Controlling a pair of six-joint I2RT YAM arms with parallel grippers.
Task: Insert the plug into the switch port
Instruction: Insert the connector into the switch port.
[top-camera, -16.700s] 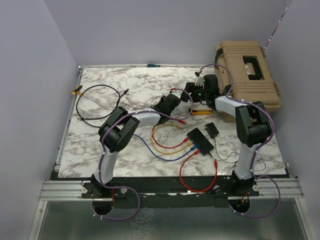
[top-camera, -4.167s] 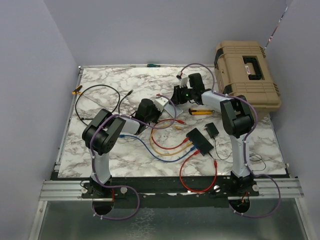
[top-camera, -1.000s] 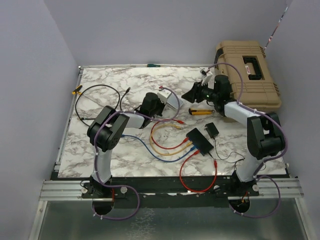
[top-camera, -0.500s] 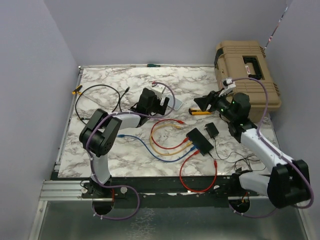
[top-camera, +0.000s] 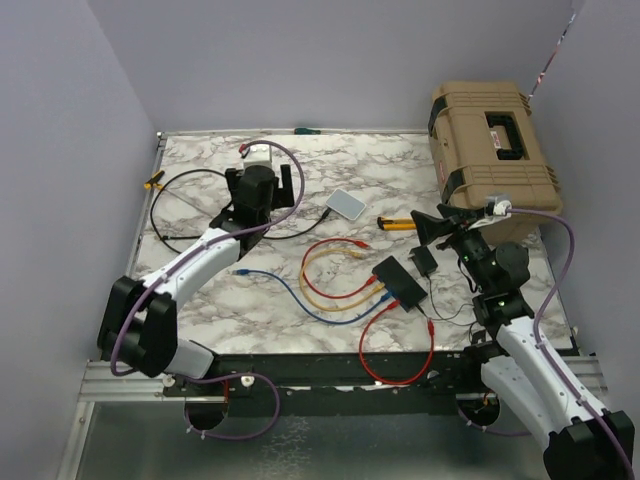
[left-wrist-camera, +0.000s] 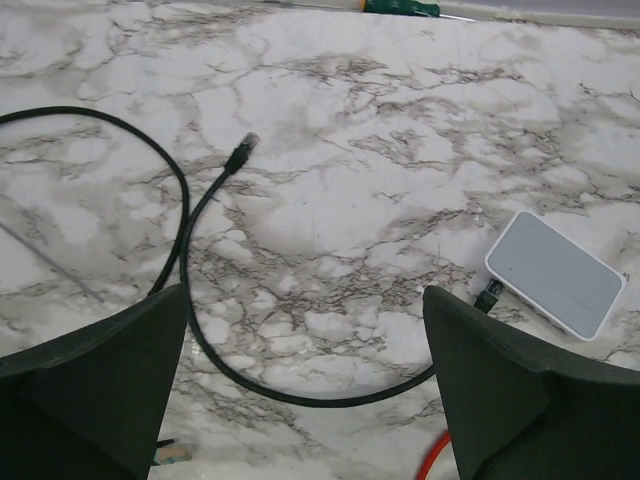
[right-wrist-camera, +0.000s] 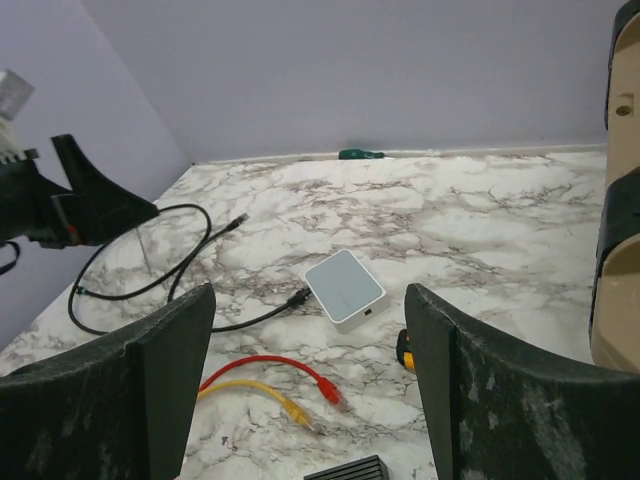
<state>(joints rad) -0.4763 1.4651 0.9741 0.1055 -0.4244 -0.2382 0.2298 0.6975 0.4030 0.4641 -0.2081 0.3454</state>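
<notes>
Both grippers are wide open and hold nothing: the left gripper (top-camera: 262, 188) hangs over a thin black cable (top-camera: 190, 175), the right gripper (top-camera: 440, 222) near the ribbed tan hard case (top-camera: 490, 150). The switch (top-camera: 400, 281), a small grey-white box, lies on the glossy white-grey marble table (top-camera: 200, 290) at the end of the black cable. The walls (top-camera: 300, 60) are plain lilac.

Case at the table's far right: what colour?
The case is tan with a black handle; top external view.

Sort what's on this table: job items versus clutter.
Job: grey-white switch, black cable with its plug.
Clutter: tan case, flat black box, red, yellow and blue cables, power adapter, green screwdriver.
</notes>
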